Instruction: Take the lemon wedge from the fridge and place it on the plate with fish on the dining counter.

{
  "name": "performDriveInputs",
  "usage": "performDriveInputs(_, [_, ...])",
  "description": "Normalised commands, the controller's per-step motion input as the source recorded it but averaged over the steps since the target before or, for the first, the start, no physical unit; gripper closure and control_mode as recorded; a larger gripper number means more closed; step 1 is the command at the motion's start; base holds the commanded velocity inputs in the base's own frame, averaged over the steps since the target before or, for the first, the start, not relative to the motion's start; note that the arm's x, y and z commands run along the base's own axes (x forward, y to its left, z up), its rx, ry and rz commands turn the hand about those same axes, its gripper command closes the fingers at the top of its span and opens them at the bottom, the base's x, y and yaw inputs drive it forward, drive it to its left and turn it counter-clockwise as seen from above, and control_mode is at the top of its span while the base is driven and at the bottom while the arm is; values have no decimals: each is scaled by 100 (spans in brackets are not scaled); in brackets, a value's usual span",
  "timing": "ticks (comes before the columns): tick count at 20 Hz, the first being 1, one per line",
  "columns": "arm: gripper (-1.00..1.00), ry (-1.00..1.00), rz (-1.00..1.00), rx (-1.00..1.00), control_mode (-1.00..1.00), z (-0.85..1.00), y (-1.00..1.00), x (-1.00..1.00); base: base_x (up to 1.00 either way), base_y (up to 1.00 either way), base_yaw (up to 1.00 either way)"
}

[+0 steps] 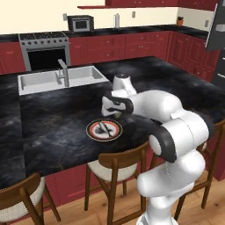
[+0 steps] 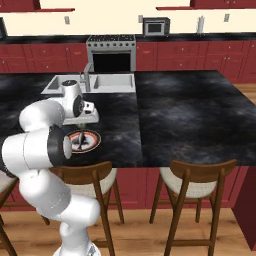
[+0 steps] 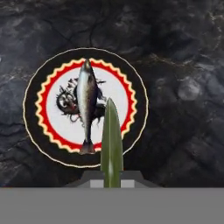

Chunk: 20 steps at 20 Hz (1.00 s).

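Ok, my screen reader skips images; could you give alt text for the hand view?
A thin green lemon wedge held in the shut end effector hangs above a round plate carrying a whole silvery fish, on a glossy black marbled dining counter.

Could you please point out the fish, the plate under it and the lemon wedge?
fish (image 3: 86,105): hand view, middle of its body.
plate (image 3: 43,74): hand view, dark rim at upper left.
lemon wedge (image 3: 111,140): hand view, green edge.
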Motion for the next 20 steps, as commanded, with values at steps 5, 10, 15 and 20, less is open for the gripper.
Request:
performDriveInputs(5, [100, 6, 23, 0, -100, -56, 13, 100, 0, 0, 0])
performDriveInputs(10, [100, 5, 17, 0, -100, -31, 26, 51, 0, 0, 0])
performDriveInputs(15, [100, 1, 9, 0, -100, -53, 20, 8, 0, 0, 0])
performDriveInputs(20, [100, 4, 5, -2, -100, -48, 7, -8, 0, 0, 0])
